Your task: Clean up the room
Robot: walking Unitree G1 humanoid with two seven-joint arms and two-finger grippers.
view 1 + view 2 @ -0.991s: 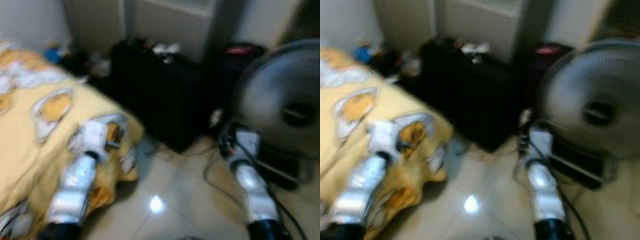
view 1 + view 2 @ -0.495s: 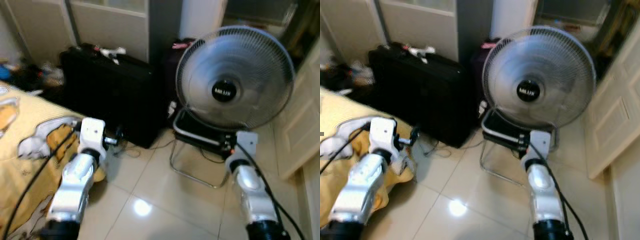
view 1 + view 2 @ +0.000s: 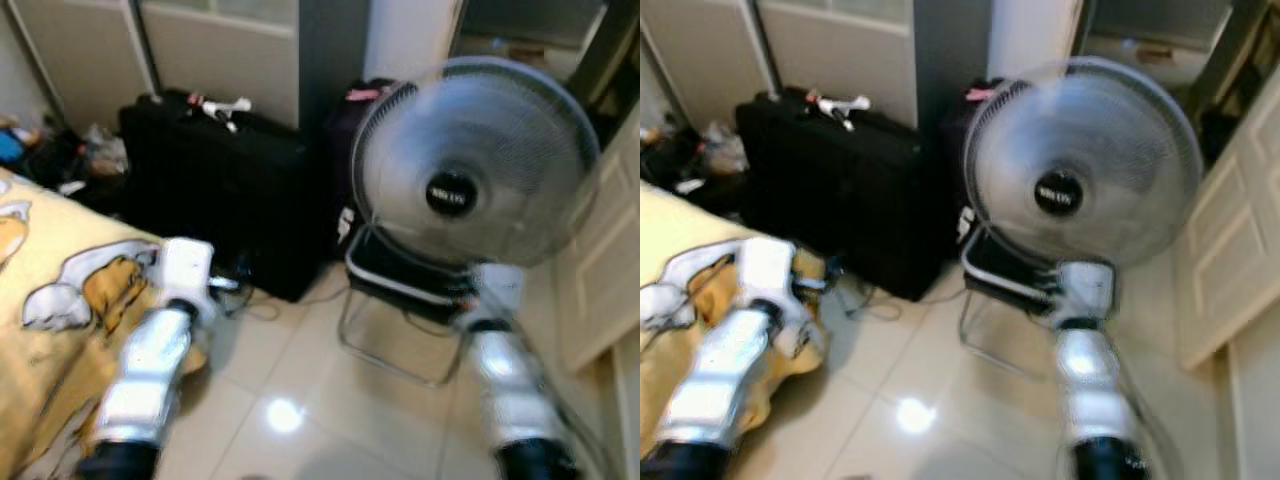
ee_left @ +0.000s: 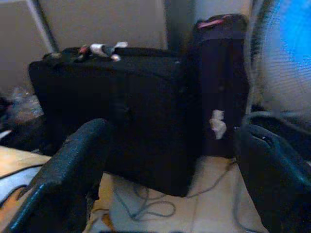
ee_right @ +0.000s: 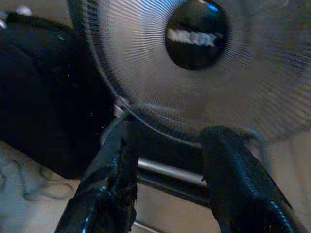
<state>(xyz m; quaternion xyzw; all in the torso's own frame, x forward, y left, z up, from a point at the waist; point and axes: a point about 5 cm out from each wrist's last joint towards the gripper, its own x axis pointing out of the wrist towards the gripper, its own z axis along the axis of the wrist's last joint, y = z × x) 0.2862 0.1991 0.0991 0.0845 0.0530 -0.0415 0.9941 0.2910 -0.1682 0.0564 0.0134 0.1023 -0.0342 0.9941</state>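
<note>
Ahead of us stands a large grey fan [image 3: 478, 160] with a black hub, resting on a metal tube frame over the pale tiled floor [image 3: 300, 400]; we take it as our landmark. To the fan's left, close beside it, sits a big black suitcase [image 3: 215, 185] with a few small white and red bits [image 3: 222, 106] lying on top. A second, darker bag [image 4: 221, 73] with a pink trim stands between the suitcase and the fan. Loose grey cable [image 4: 146, 206] lies on the tiles at the suitcase's foot. Further left of the fan, beyond the suitcase, is the corner of a bed with a yellow cartoon-print cover [image 3: 50, 330], and behind that a small heap of clutter [image 3: 60, 155] against the wall. To the fan's right is a white panelled door [image 3: 600, 260].

Our left gripper [image 4: 160, 184] is held out over the bed's edge, pointing at the suitcase, its fingers [image 4: 73, 170] spread wide and empty. Our right gripper [image 5: 167, 184] is aimed at the fan's lower grille, fingers [image 5: 238, 179] likewise parted, holding nothing.
</note>
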